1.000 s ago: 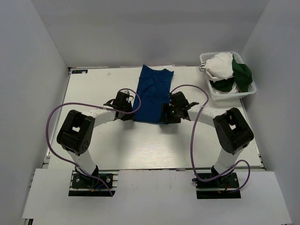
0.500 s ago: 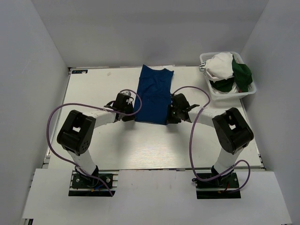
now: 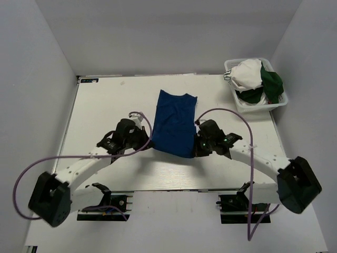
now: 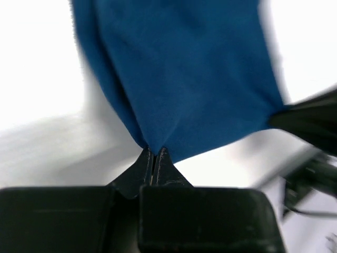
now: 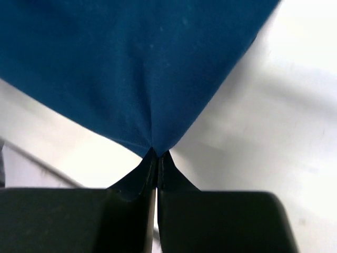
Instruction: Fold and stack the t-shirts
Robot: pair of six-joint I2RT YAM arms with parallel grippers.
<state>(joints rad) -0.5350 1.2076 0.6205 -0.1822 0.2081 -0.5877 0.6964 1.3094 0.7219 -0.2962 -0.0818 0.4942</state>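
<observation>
A royal blue t-shirt [image 3: 175,122] lies as a long folded strip on the table, its near end raised. My left gripper [image 3: 149,146] is shut on the near left corner of the blue t-shirt [image 4: 184,79], my left gripper [image 4: 153,152] pinching the cloth at its tip. At the near right corner my right gripper [image 3: 193,149] is shut on the blue t-shirt [image 5: 142,68], the cloth caught in my right gripper [image 5: 157,154]. A white t-shirt [image 3: 247,74] and a dark green t-shirt [image 3: 273,83] sit bundled in the basket.
A white plastic mesh basket [image 3: 239,101] stands at the far right corner of the table [image 3: 105,105]. Grey walls close in the table on the left, far and right sides. Purple cables loop from both arms.
Both grippers closed on the near corners of the blue t-shirt and pulled toward the near edge. The shirt's near end moved nearer and both grippers rose higher.
</observation>
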